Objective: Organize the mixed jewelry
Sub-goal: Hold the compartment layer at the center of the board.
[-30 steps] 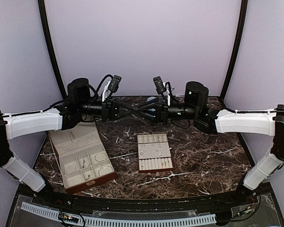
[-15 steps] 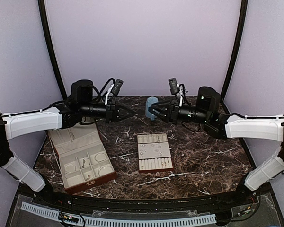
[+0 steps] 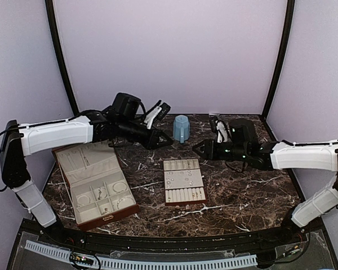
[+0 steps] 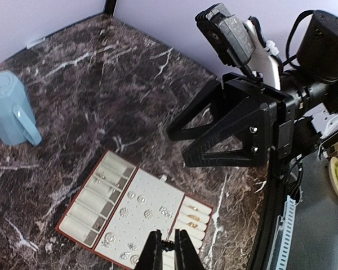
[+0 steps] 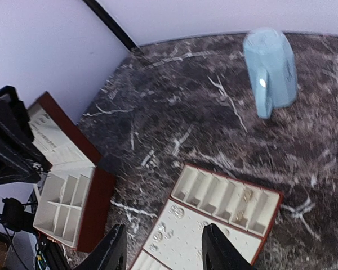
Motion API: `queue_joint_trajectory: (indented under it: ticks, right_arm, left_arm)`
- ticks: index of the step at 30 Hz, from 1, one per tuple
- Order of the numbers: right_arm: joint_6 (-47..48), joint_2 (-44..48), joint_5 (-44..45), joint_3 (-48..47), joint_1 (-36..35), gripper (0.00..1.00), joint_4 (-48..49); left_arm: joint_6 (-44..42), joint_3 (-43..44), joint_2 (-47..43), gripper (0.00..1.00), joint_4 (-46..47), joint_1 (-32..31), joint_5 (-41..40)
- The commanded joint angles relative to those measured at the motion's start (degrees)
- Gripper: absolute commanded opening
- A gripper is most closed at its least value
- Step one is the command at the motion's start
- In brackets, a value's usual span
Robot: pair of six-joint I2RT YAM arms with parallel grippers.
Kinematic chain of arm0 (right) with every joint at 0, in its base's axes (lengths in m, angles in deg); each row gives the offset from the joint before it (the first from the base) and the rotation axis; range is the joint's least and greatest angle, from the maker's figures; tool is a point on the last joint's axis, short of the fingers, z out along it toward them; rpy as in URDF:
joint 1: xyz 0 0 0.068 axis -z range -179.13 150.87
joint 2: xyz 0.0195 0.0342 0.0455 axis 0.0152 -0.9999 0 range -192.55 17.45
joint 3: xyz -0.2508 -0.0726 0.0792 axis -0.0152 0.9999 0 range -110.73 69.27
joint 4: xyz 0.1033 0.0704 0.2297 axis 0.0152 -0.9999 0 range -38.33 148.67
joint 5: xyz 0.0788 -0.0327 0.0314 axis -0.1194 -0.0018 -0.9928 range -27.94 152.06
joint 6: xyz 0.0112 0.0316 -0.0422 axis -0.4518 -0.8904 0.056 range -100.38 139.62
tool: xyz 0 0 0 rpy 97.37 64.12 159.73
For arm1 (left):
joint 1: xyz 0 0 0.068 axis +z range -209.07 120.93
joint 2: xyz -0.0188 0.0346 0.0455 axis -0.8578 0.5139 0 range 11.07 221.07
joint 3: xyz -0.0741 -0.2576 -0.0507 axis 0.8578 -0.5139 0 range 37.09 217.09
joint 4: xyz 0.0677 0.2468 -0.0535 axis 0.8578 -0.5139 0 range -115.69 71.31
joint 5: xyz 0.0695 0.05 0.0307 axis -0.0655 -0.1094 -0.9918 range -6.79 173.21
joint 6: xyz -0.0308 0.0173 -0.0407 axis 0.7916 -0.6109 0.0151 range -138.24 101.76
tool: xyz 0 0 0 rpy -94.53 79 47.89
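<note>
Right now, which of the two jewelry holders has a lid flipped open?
The reddish-brown box with cream compartments: its lid lies open behind it. The cream slotted tray shows no lid.

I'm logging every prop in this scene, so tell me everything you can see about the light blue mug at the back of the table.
The mug is pale blue with a slight sheen, like ceramic or plastic. It has faceted sides and one loop handle, turned toward the near side where the cream slotted tray lies. It stands on end on the dark marbled table near the back wall, well apart from the tray. Only the tabletop touches it. Its mouth faces down.
</note>
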Motion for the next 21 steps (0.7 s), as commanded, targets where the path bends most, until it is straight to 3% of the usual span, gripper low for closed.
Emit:
queue_joint_trajectory:
  ticks: [1, 6, 21]
  right_arm:
    - [-6.12, -2.86, 3.77, 2.84, 0.25, 0.45, -5.68]
    - [-9.48, -6.5, 2.63, 5.19, -0.14, 0.45, -4.46]
    - [-8.73, -16.61, 2.25, 1.79, -3.91, 0.43, -6.29]
  left_arm:
    - [-1.82, 4.03, 3.8, 0.0, -9.52, -2.01, -6.53]
    - [-2.79, 10.14, 10.35, 0.0, -15.99, -4.37, -8.05]
    - [-4.31, 15.65, 18.37, 0.0, -25.67, -5.32, -7.0]
